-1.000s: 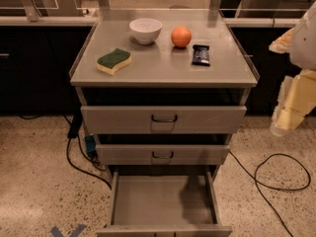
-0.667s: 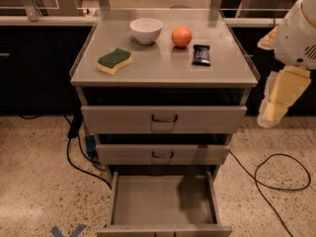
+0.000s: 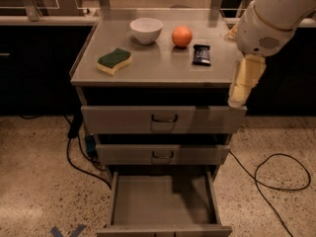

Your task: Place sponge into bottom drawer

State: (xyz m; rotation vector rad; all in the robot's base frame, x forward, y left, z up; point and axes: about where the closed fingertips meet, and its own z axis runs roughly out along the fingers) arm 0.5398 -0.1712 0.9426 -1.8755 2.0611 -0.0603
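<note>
The sponge (image 3: 114, 60), yellow foam with a dark green top, lies on the left front of the grey cabinet top (image 3: 158, 65). The bottom drawer (image 3: 163, 201) is pulled out, and its plain grey floor holds nothing. My gripper (image 3: 241, 85) hangs from the white arm (image 3: 271, 19) at the cabinet's right front corner. It is well above the cabinet top, well right of the sponge and high above the bottom drawer. It holds nothing that I can see.
A white bowl (image 3: 146, 30), an orange ball (image 3: 181, 36) and a dark snack packet (image 3: 201, 54) sit on the cabinet top. The two upper drawers (image 3: 163, 118) are closed. Black cables (image 3: 276, 181) lie on the speckled floor on both sides.
The arm has swung left from the right edge of the view toward the cabinet's right front corner. The sponge and the drawers have not moved.
</note>
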